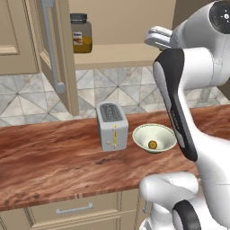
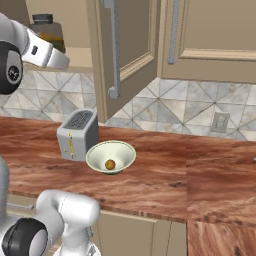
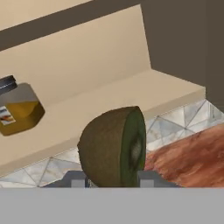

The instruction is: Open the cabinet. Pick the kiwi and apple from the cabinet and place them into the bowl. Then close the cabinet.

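The cabinet [image 1: 54, 54] stood open, both its doors swung out over the counter [image 1: 54, 157], and a jar [image 1: 81, 33] sat alone on the bare shelf near its left end. Down on the counter, the bowl [image 1: 155, 137] rested just right of the toaster [image 1: 111, 126], toward the middle of the wood top, with the apple [image 1: 152, 144] already lying in its bottom.

The step in hand was the kiwi. From the hand's own camera, the gripper [image 3: 111, 179] had its two fingers [image 3: 146, 178] drawn in narrow on either side of the kiwi [image 3: 113, 146], which was a cut half, green face turned to the right; it looked gripped and clear of the shelf edge, with wall tiles and a strip of counter showing below it.

As I judged it, the next move called for carrying the kiwi down and forward until it hung over the bowl's middle, then parting the fingers low enough that it would not bounce out or knock the apple. After that, both doors needed pushing shut.
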Robot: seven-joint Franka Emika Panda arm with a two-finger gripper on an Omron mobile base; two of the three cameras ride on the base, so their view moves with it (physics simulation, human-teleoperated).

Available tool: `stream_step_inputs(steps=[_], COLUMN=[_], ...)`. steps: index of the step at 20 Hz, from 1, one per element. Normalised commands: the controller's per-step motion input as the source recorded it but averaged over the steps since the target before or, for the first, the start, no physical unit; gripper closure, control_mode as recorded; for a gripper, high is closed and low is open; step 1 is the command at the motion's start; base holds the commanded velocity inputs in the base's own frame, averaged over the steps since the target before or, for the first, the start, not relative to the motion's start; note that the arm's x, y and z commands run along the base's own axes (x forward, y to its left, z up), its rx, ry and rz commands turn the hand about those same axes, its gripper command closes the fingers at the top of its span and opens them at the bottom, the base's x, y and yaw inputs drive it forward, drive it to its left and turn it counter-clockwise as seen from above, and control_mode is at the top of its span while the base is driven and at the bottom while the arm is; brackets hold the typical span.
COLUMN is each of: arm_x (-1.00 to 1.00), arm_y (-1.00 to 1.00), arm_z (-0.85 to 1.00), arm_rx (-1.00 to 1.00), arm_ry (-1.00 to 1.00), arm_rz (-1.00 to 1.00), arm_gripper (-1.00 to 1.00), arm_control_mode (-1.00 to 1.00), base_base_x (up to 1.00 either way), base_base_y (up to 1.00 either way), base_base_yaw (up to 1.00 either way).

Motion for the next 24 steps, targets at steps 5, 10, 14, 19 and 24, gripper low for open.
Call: stream_step_inputs(steps=[5, 10, 14, 19, 24], arm_x=[-0.56, -0.5, -0.01, 0.4, 0.46], arm_y=[0.0, -0.02, -0.09, -0.23, -0.22], arm_z=[-0.94, -1.0, -0.75, -0.37, -0.33], arm_rx=[0.0, 0.0, 0.0, 0.0, 0.0], arm_ry=[0.1, 0.12, 0.09, 0.04, 0.08], arm_rz=[0.01, 0.01, 0.0, 0.02, 0.03], arm_gripper=[1.0, 1.0, 1.0, 1.0, 1.0], arm_control_mode=[-1.0, -1.0, -1.0, -1.0, -1.0], base_base_x=[0.0, 0.0, 0.0, 0.0, 0.0], base_base_y=[0.0, 0.0, 0.0, 0.0, 0.0], base_base_yaw=[0.0, 0.0, 0.0, 0.0, 0.0])
